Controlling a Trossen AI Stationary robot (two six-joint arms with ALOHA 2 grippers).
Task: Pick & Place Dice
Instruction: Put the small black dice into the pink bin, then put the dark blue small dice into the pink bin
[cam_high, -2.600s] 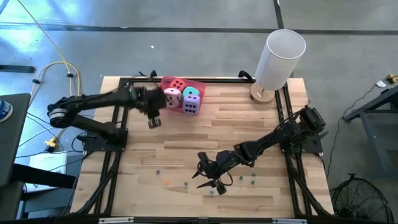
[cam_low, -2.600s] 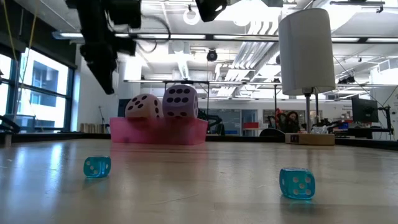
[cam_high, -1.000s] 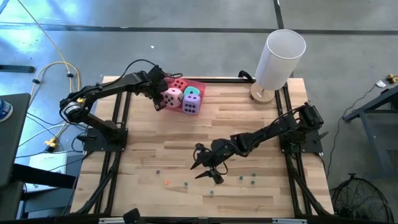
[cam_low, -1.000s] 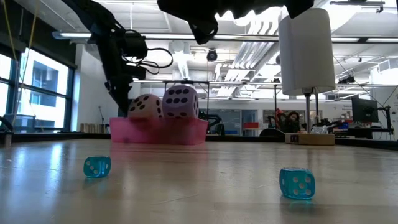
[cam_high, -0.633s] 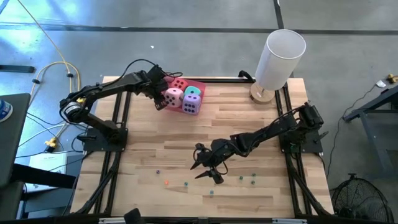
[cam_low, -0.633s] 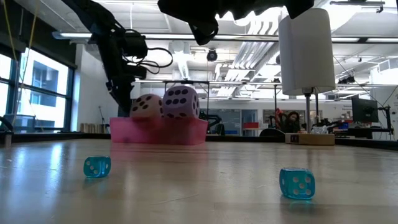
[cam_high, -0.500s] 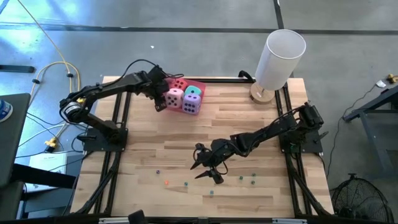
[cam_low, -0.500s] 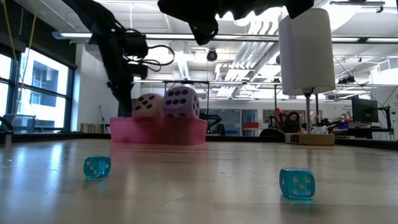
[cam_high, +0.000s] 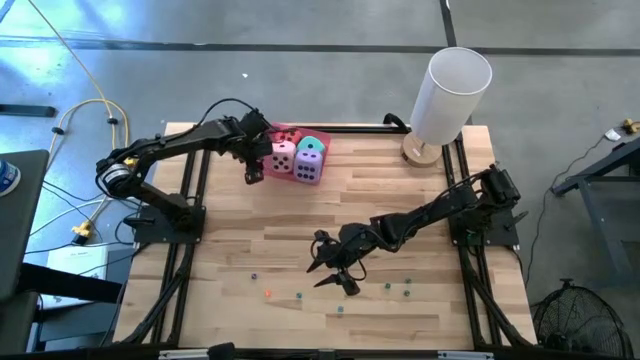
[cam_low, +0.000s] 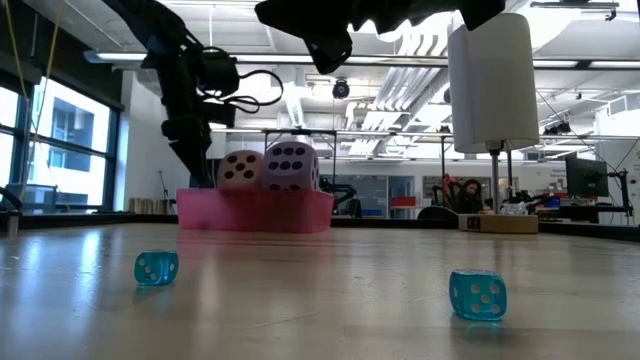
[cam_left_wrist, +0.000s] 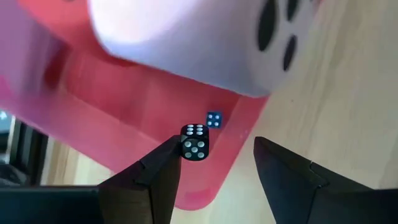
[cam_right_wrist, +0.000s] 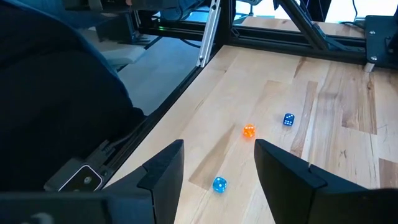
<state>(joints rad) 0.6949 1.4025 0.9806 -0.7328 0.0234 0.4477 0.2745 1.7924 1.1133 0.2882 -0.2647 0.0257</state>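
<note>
1. Your left gripper (cam_high: 252, 168) sits at the tray's (cam_high: 272, 170) nine o'clock edge, in the table's eleven o'clock corner. Its jaws are parted and hold nothing. In its wrist view a black die (cam_left_wrist: 194, 142) shows just off one fingertip, over the tray floor beside a tiny blue die (cam_left_wrist: 214, 119). Whether the black die touches the finger or already rests in the tray, you cannot tell. If it is snagged on the pad, pulling away could flick it over the tray's low wall.

2. The pink die (cam_high: 284, 156) sits right beside that gripper, with the red die (cam_high: 286, 135) at its twelve o'clock, the purple die (cam_high: 308, 166) at its three o'clock and the teal die (cam_high: 311, 148) behind the purple one. These soft cubes fill the tray. A sideways exit could shove the pink die into its neighbours and tip one out.

3. Your right gripper (cam_high: 335, 275) hovers near table centre, towards six o'clock, jaws parted and empty. Ahead of it lie an orange die (cam_right_wrist: 249, 130) and two small blue dice (cam_right_wrist: 219, 184). More tiny dice (cam_high: 389, 287) are scattered around it.

4. These bead-sized cubes will likely squirt sideways if the fingers close off-centre, and could roll off the table's six o'clock edge.

5. The lamp (cam_high: 447, 100) at one o'clock stands well apart from both arms, so there is little risk there.
</note>
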